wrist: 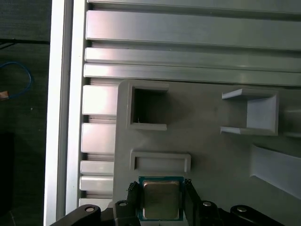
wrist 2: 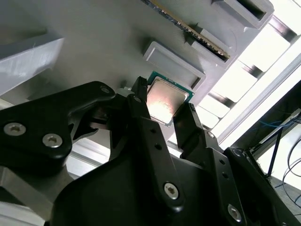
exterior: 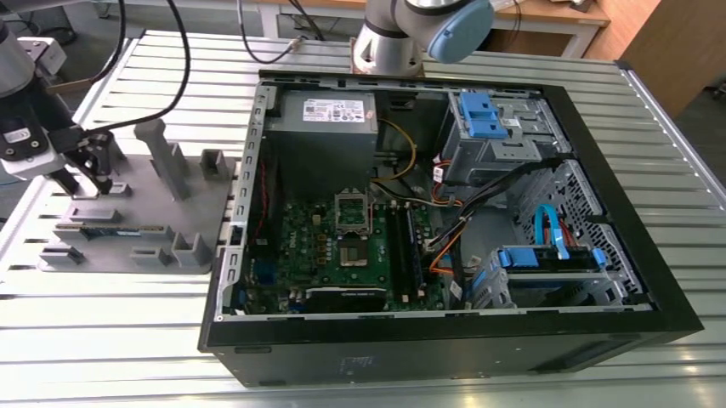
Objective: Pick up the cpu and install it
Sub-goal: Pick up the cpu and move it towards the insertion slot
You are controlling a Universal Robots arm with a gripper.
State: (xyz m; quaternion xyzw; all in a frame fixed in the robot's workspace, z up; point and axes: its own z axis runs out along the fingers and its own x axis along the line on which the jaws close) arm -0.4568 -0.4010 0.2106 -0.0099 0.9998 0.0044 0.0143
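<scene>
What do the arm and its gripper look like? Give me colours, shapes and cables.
The arm is a silver-grey tube with a light blue joint cap. Black cables run in loops towards its wrist end. The gripper is matte black, built of angular linkage bars fastened with silver screws.

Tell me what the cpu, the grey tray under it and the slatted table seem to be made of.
By look, the cpu has a bright silver metal lid that mirrors light, on a thin green board edge; the grey tray is matte, even grey with moulded pockets, probably plastic; the table is ribbed silvery metal with strong glare, likely aluminium.
</scene>
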